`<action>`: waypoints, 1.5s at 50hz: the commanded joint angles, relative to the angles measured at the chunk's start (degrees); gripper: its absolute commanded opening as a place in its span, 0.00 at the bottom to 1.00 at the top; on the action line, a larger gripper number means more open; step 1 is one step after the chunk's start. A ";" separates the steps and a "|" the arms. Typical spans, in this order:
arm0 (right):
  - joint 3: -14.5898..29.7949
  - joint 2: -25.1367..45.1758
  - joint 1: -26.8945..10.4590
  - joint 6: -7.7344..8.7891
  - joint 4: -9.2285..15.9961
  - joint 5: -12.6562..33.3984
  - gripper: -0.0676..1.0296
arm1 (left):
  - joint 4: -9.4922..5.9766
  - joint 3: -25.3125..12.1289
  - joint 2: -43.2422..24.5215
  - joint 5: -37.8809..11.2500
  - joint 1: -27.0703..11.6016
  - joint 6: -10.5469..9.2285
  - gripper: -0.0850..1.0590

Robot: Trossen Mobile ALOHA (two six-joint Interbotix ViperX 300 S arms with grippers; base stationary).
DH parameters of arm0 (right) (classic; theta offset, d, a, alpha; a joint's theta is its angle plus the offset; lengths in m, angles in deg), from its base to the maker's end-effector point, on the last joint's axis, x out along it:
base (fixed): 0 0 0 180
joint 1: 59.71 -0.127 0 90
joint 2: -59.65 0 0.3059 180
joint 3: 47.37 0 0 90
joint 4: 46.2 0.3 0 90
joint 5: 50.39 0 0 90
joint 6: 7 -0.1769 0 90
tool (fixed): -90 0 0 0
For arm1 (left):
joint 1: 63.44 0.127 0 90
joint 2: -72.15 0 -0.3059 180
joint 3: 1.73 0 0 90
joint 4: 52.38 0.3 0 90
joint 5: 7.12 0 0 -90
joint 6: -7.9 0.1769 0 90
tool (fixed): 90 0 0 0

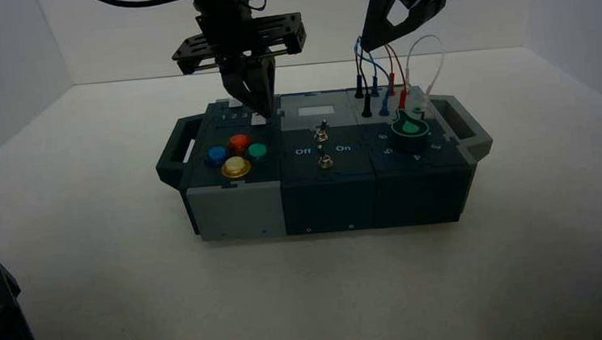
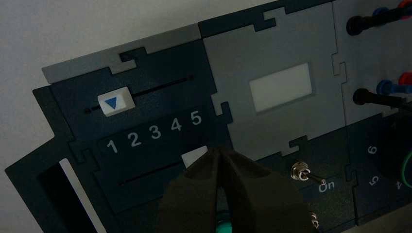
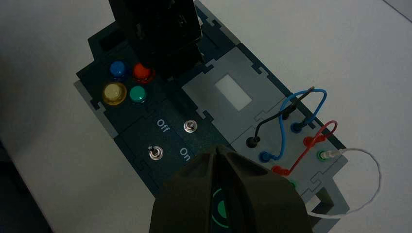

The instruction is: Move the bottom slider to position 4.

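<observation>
The bottom slider (image 2: 194, 156) sits under the printed row, roughly beneath position 4 (image 2: 176, 124) or 5, partly hidden. The left gripper (image 2: 221, 156) presses on it, jaws closed together. A small correction may remain. The right gripper (image 1: 388, 29) waits above the wires, jaws closed.

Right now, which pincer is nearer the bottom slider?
Left. The left pincer is down at the bottom slider, on the box's left rear. The right pincer hangs high over the wires on the right.
</observation>
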 commanded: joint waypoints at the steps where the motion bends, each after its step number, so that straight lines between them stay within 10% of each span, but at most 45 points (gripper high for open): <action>1: 0.88 -0.88 -0.26 -0.09 0.18 -0.18 0.04 | 0.44 -0.88 0.88 0.18 0.44 0.09 0.05; 42: 1.14 -0.88 -0.26 -0.09 0.18 0.35 0.04 | 0.53 -2.99 2.90 -2.64 0.44 0.18 0.05; 75: 1.58 -0.44 -0.26 -0.09 0.26 3.08 0.04 | 3.34 -6.06 12.04 -11.69 2.46 6.68 0.05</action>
